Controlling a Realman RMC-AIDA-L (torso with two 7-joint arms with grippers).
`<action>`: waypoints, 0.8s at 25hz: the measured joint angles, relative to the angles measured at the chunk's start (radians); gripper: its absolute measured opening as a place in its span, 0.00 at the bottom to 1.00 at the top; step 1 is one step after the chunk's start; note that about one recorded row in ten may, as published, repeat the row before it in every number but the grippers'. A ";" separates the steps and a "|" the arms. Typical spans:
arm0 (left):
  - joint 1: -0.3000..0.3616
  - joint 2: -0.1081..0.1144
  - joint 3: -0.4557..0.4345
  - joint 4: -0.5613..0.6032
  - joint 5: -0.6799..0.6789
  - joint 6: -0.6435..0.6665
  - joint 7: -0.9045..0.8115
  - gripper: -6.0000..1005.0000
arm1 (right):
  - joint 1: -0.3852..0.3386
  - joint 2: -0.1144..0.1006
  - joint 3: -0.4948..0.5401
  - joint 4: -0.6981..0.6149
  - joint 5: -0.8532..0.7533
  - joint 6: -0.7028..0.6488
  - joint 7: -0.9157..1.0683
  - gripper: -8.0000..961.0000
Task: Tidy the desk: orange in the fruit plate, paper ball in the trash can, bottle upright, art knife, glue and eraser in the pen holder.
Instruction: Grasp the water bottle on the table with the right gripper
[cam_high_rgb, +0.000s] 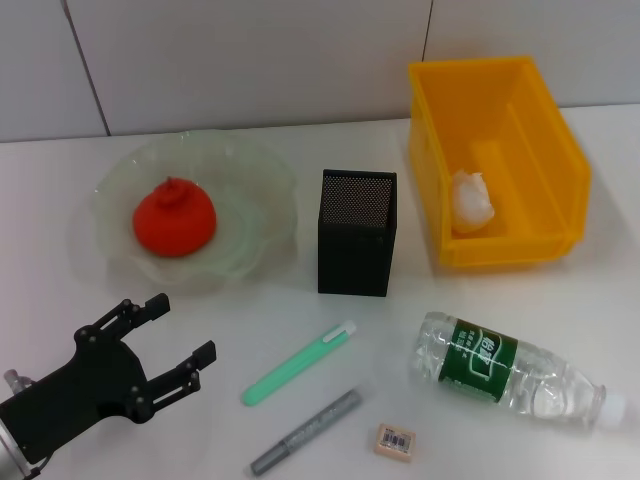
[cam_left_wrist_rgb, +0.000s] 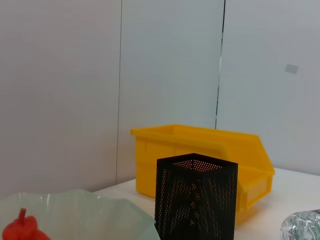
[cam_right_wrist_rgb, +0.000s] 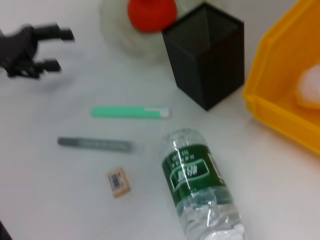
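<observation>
The orange (cam_high_rgb: 175, 220) lies in the pale-green fruit plate (cam_high_rgb: 112, 178) at the back left. Inside the yellow trash can (cam_high_rgb: 560, 160) at the back right rests the paper ball (cam_high_rgb: 472, 200). The black mesh pen holder (cam_high_rgb: 357, 232) stands between them. The bottle (cam_high_rgb: 510, 370) lies on its side at the front right, cap to the right. In front of the pen holder lie the green art knife (cam_high_rgb: 300, 362), the grey glue stick (cam_high_rgb: 306, 432) and the eraser (cam_high_rgb: 395, 441). My left gripper (cam_high_rgb: 182, 328) hovers open and empty at the front left, below the plate. My right gripper is out of view.
The right wrist view looks down on the bottle (cam_right_wrist_rgb: 195, 180), eraser (cam_right_wrist_rgb: 118, 181), art knife (cam_right_wrist_rgb: 130, 112), glue (cam_right_wrist_rgb: 95, 143) and pen holder (cam_right_wrist_rgb: 207, 55). A white wall runs behind the table.
</observation>
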 joint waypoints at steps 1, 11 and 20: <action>0.000 0.000 0.000 0.000 0.000 0.000 -0.001 0.82 | 0.010 -0.001 -0.025 0.004 -0.021 0.001 0.011 0.72; 0.001 0.001 0.000 0.025 0.000 0.000 -0.028 0.82 | 0.107 0.072 -0.258 -0.014 -0.309 0.061 0.016 0.72; 0.009 0.002 0.000 0.026 0.000 0.000 -0.028 0.82 | 0.099 0.114 -0.386 -0.022 -0.384 0.123 0.047 0.72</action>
